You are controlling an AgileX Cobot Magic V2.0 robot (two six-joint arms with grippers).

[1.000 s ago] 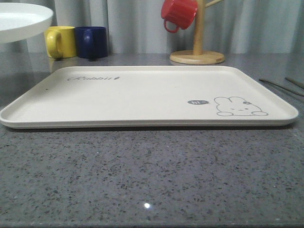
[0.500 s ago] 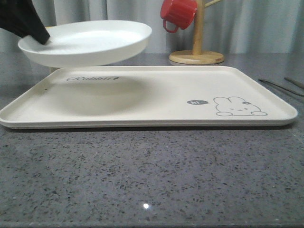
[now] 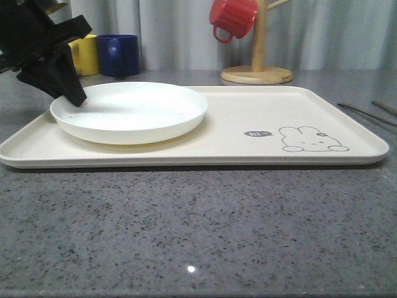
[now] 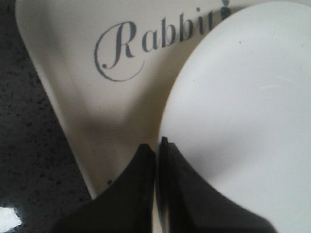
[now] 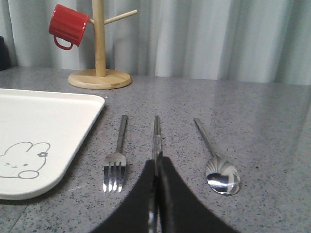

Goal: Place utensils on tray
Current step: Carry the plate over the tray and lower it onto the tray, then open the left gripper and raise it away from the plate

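We had the plate (image 3: pixel 130 112) at the frame's left on the tray (image 3: pixel 248 152), left gripper (image 4: pixel 156 145) pinching its rim. Next: release. Right gripper (image 5: pixel 156 167) sat closed over the chopsticks (image 5: pixel 156 128), between fork (image 5: pixel 116 167) and spoon (image 5: pixel 218 170).

Fork (image 5: pixel 115 167), chopsticks (image 5: pixel 156 141), spoon (image 5: pixel 217 162) — beside cream tray (image 5: pixel 58 126).

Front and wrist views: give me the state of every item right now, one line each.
Round white plate: on the tray's left half, rim pinched by the left gripper.
Cream rectangular rabbit tray: flat on the counter, no cutlery on it.
Silver four-tined fork: flat on the counter beside the tray.
Flat silver chopsticks: on the counter, right gripper fingers closed above them.
Round-bowled silver spoon: on the counter.
Red mug: hanging on the wooden stand.
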